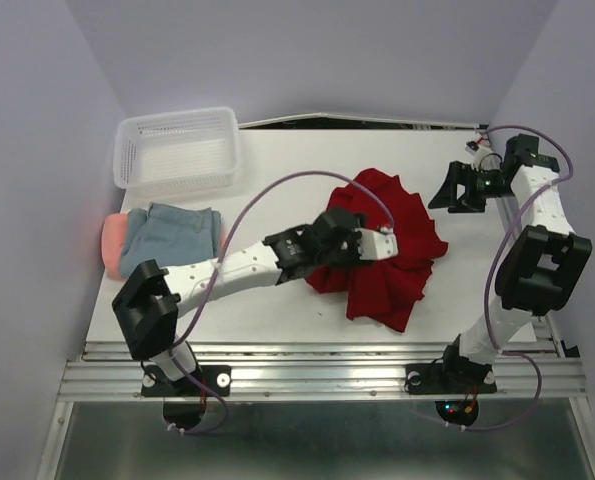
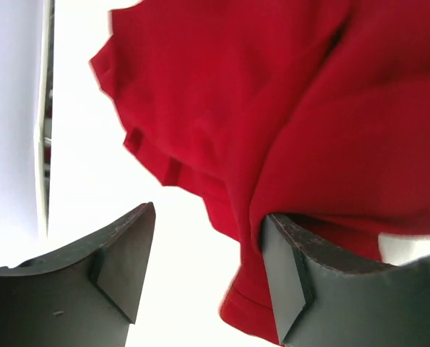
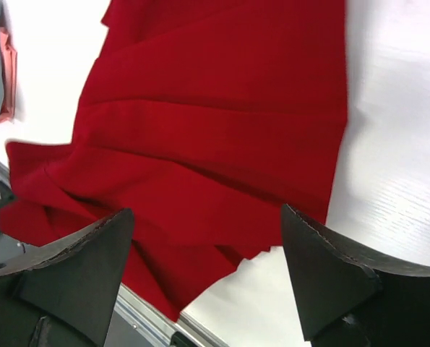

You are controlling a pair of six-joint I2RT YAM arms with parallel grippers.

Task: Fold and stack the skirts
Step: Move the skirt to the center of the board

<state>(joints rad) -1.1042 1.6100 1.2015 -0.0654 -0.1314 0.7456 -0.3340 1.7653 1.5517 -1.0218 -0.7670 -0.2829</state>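
The dark red pleated skirt (image 1: 392, 265) lies rumpled on the middle of the table; it also shows in the left wrist view (image 2: 287, 108) and the right wrist view (image 3: 200, 123). My left gripper (image 1: 382, 242) is over it, open; in the left wrist view (image 2: 207, 267) its right finger (image 2: 287, 275) touches a fold of red cloth and some of the cloth hangs between the jaws. My right gripper (image 1: 444, 195) hovers open and empty just beyond the skirt's right edge (image 3: 207, 267). The blue-grey skirt (image 1: 172, 235) lies folded at the left on the salmon-pink skirt (image 1: 114, 240).
A white mesh basket (image 1: 177, 150) stands at the back left, just behind the folded pile. The table's metal front rail (image 1: 317, 365) runs along the near edge. Purple walls close in the left, back and right sides.
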